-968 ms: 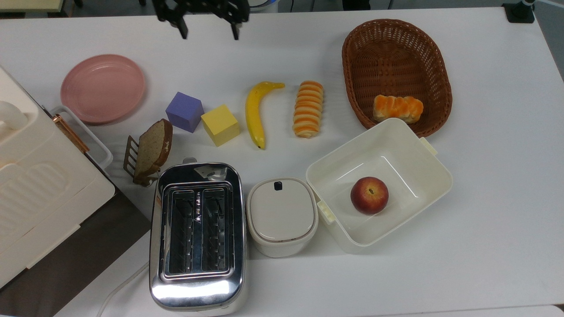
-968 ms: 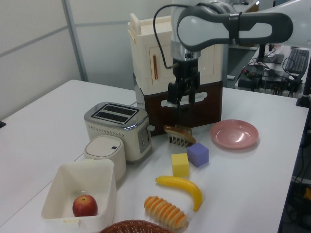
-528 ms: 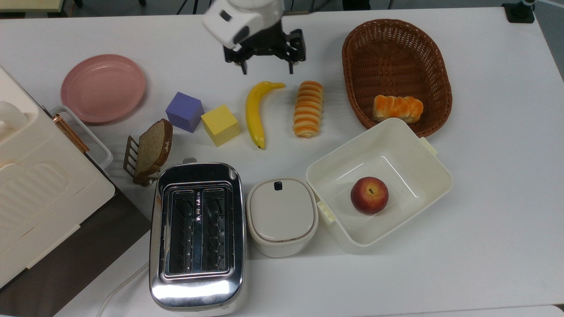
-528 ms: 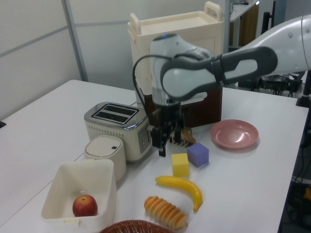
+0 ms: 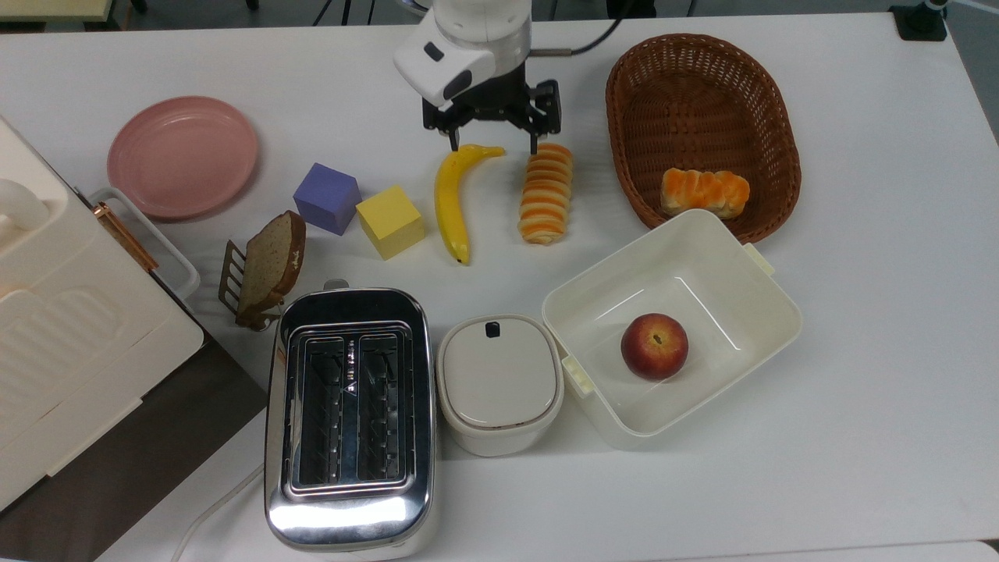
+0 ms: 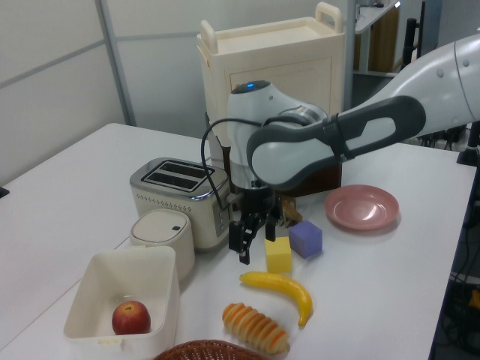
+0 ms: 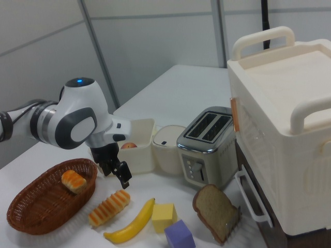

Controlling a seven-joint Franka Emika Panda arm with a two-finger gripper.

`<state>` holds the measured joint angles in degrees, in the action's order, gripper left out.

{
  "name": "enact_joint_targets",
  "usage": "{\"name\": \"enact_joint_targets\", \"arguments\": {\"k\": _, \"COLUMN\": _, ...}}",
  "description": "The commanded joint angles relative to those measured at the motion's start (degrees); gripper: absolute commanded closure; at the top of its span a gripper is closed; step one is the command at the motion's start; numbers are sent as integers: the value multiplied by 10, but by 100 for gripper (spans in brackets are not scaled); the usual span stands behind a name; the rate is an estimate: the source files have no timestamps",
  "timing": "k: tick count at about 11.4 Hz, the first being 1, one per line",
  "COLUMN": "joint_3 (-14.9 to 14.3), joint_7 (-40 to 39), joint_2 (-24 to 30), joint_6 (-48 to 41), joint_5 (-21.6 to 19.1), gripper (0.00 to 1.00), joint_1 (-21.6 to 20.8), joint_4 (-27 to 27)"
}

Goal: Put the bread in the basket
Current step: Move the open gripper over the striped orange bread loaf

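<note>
The bread (image 5: 545,193) is a long ridged roll with orange and cream stripes, lying on the white table between a banana (image 5: 451,199) and the basket (image 5: 695,101). It is also in the left view (image 6: 255,328) and the right view (image 7: 109,207). The brown wicker basket (image 7: 31,219) (image 6: 206,350) holds a short orange-topped bun (image 5: 705,192). My gripper (image 5: 494,143) (image 6: 256,241) (image 7: 119,173) hangs open above the table, over the banana's tip and the bread's far end. Nothing is between its fingers.
A white square container (image 5: 749,343) with an apple (image 5: 654,346) sits near the basket. A lidded white pot (image 5: 499,382), a toaster (image 5: 349,414), a bread slice in a rack (image 5: 269,265), yellow (image 5: 390,221) and purple (image 5: 327,197) cubes and a pink plate (image 5: 182,156) lie on the top view's left.
The arm has swung from the top view's upper left toward the bread and come lower. The gripper stayed open; no object on the table has moved.
</note>
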<state>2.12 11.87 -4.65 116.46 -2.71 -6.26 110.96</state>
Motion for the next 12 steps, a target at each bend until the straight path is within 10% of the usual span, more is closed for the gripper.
{"name": "enact_joint_targets", "arguments": {"k": 1, "joint_3": -4, "joint_7": 74, "joint_2": -23, "joint_6": 59, "joint_5": 43, "gripper": 0, "joint_1": -23, "joint_4": 15}}
{"name": "enact_joint_targets", "arguments": {"k": 12, "joint_3": -4, "joint_7": 53, "joint_2": -53, "joint_6": 64, "joint_5": 63, "gripper": 0, "joint_1": -45, "joint_4": 55}}
